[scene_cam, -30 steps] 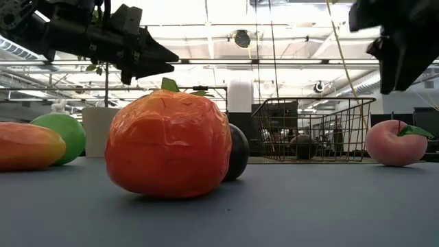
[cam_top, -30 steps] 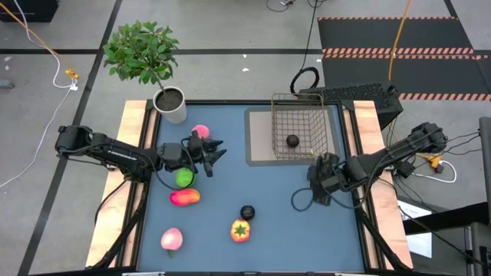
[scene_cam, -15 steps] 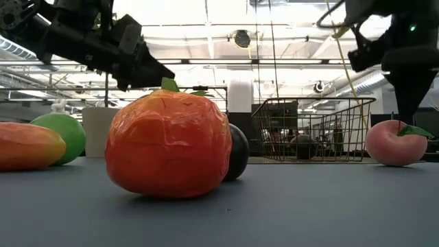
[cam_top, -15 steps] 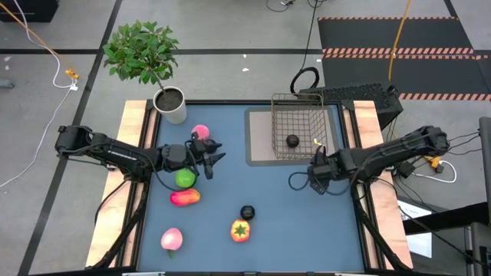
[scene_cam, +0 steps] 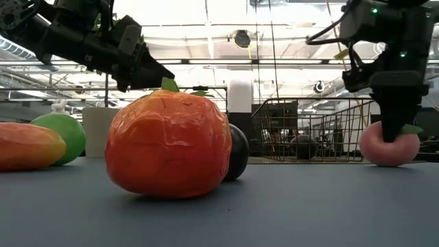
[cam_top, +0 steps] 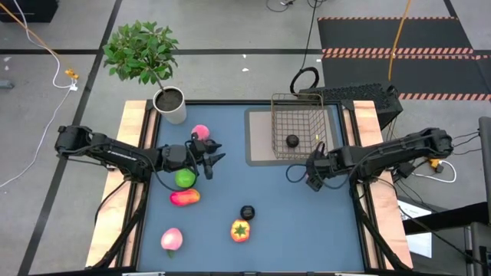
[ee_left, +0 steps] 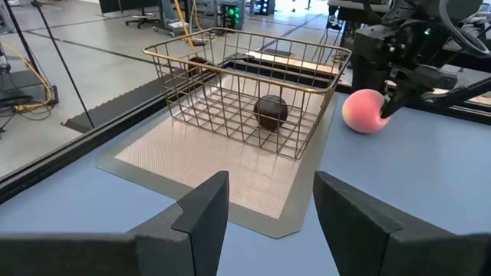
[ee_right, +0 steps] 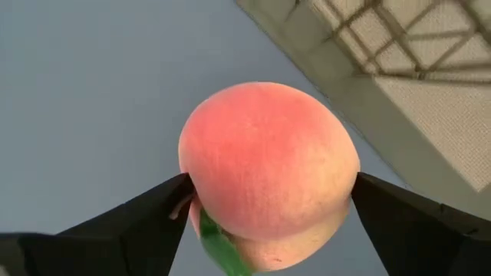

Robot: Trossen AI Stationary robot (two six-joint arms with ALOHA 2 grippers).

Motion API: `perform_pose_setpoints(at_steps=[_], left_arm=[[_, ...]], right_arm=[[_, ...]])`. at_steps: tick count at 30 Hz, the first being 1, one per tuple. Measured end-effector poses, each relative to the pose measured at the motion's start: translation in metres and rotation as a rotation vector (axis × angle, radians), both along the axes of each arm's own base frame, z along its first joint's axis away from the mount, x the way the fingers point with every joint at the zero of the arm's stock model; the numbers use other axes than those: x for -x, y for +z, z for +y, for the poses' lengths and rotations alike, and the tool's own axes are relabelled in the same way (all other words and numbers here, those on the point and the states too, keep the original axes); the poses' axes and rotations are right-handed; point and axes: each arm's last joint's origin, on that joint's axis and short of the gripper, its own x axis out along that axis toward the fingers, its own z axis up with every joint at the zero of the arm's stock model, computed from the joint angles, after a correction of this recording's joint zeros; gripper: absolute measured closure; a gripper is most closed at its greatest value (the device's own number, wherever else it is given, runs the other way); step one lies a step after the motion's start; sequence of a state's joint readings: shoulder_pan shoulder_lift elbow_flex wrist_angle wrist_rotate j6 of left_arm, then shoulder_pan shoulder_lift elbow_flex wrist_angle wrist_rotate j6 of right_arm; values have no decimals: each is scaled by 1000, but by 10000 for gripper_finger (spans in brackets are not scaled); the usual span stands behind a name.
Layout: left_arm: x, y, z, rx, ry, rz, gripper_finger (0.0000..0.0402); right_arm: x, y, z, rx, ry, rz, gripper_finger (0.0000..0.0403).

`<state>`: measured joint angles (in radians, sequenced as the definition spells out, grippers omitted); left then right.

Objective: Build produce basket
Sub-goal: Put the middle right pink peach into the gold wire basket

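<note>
Straddling a pink peach (ee_right: 268, 172), my right gripper (cam_top: 311, 175) has its fingers spread to either side of it on the blue table (cam_top: 307, 230), just in front of the basket (ee_left: 245, 92). I see its green leaf pointing down toward the wrist camera. My left gripper (cam_top: 215, 156) hovers half open, holding nothing, above the green apple (cam_top: 184, 179). No readable writing.

The scene is being lit evenly from overhead, and only soft, short shadows are being cast beside the basket (cam_top: 298, 126). At table height, bright ceiling strips are being blown out to white above the basket, so the arms are being rendered as near silhouettes. Glare is being reflected off the orange pepper (scene_cam: 168, 144). Close up, the peach (ee_right: 268, 176) is being slightly softened.
</note>
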<state>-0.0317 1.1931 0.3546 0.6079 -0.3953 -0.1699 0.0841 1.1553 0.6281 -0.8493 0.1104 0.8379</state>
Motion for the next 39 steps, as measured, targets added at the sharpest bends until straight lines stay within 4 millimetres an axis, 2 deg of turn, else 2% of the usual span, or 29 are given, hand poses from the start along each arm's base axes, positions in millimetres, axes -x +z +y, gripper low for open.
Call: perform_pose_setpoints(at_steps=[5, 14, 22, 27, 31, 35, 39], left_arm=[[0, 0, 0, 1, -2, -4, 211], [0, 0, -1, 16, -2, -1, 211], [0, -1, -5, 16, -22, 0, 211], [0, -1, -6, 16, -22, 1, 211], [0, -1, -6, 16, -22, 0, 211], [0, -1, -6, 18, -22, -1, 211], [0, 1, -6, 19, -22, -13, 211]], right_arm=[[-1, 1, 0, 24, 37, -27, 62], [1, 7, 1, -17, 30, -74, 145], [6, 24, 4, -136, 9, -179, 148], [-2, 53, 10, -157, 59, -311, 148], [-20, 88, 18, -129, 167, -521, 148], [-36, 123, 20, 54, 284, -673, 148], [-45, 151, 5, 443, 264, -659, 146]])
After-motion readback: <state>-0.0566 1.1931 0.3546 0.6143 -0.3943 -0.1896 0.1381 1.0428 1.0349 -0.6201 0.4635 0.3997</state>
